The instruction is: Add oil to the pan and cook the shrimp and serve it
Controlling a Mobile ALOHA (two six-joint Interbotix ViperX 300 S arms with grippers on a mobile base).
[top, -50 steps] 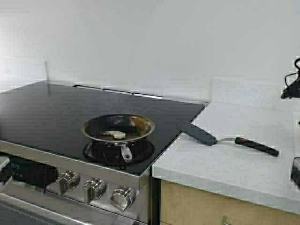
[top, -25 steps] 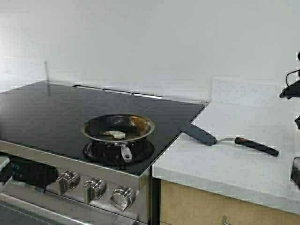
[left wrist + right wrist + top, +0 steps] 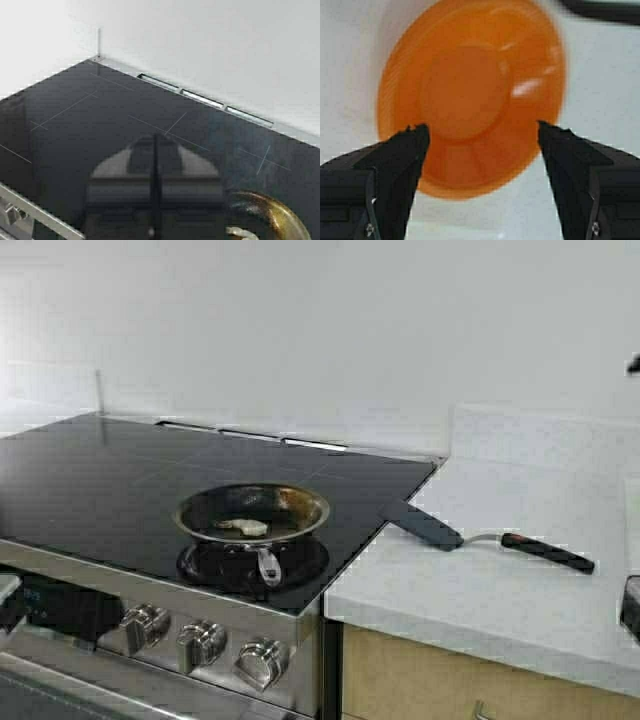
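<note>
From above, the pan (image 3: 253, 515) sat on the black cooktop (image 3: 120, 480), the shrimp (image 3: 246, 527) inside it (a spatula (image 3: 480, 537) lay on the counter (image 3: 520, 580)). The left gripper (image 3: 155, 200) looked pressed together over the cooktop. The right gripper (image 3: 482, 135) was spread above an orange bowl (image 3: 470, 95).

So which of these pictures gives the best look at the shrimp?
The high view: the shrimp lies whole inside the pan on the stove. The left wrist view catches only a pale sliver of it at the picture's edge, beside the left hand. The right wrist view shows none of it, only an orange bowl.
</note>
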